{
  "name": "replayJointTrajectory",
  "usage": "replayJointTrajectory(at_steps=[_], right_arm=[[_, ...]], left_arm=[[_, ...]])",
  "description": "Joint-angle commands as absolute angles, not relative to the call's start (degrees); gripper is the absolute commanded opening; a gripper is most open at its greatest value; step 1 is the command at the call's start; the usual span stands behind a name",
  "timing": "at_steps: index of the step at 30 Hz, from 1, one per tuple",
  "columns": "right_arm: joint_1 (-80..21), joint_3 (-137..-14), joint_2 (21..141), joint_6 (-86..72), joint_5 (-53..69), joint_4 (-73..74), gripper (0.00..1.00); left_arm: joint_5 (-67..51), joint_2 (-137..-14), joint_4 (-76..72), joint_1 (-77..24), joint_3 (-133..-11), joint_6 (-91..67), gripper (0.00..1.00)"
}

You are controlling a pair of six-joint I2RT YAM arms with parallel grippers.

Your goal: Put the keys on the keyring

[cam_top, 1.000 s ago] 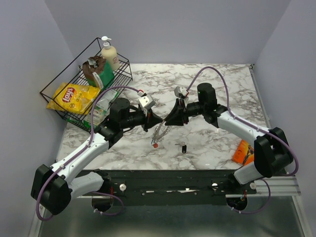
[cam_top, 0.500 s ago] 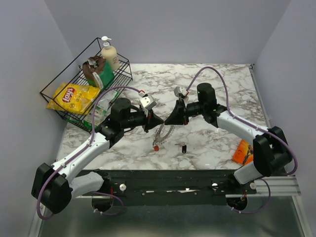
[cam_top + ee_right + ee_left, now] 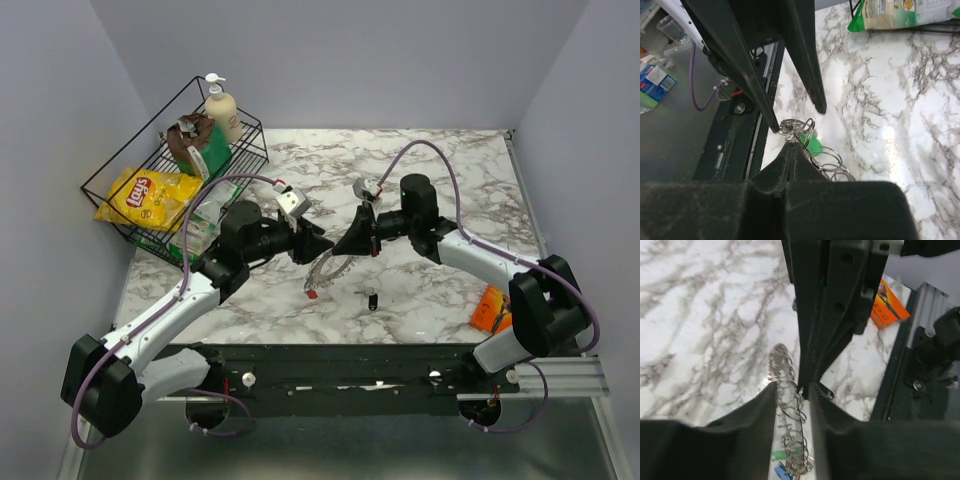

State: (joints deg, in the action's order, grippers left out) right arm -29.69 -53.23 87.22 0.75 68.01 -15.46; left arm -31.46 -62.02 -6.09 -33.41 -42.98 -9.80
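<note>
The keyring (image 3: 328,268), a coiled silvery hoop, hangs just over the marble between both arms, with a red key (image 3: 313,293) dangling at its lower end. My right gripper (image 3: 337,252) is shut on the hoop's wire; in the right wrist view its tips (image 3: 793,144) pinch the keyring (image 3: 799,129) beside a green key (image 3: 814,145). My left gripper (image 3: 322,243) is open. In the left wrist view the keyring (image 3: 790,415) runs through the gap of the left gripper (image 3: 790,390), with a green key (image 3: 781,455) and a blue key (image 3: 782,473) below. A black key (image 3: 371,298) lies loose on the table.
A wire basket (image 3: 112,186) at the far left holds a chips bag (image 3: 140,197), a soap bottle (image 3: 222,108) and other packets. A flat orange piece (image 3: 490,307) lies near the right arm's base. The table's front rail (image 3: 350,380) runs behind both arms.
My left gripper has opened off the keyring while my right gripper has closed on it. The hoop and its red key have shifted slightly left and towards the back.
</note>
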Motion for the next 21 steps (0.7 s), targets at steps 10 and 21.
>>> replayJointTrajectory(at_steps=[10, 21], right_arm=[[-30.2, -43.2, 83.6, -15.5, 63.3, -45.1, 0.01], [-30.1, -37.5, 86.1, -21.6, 62.9, -67.1, 0.01]], left_arm=[[-29.4, -55.5, -19.7, -28.0, -38.1, -20.7, 0.64], [-41.7, -54.1, -28.2, -25.0, -33.3, -25.2, 0.60]])
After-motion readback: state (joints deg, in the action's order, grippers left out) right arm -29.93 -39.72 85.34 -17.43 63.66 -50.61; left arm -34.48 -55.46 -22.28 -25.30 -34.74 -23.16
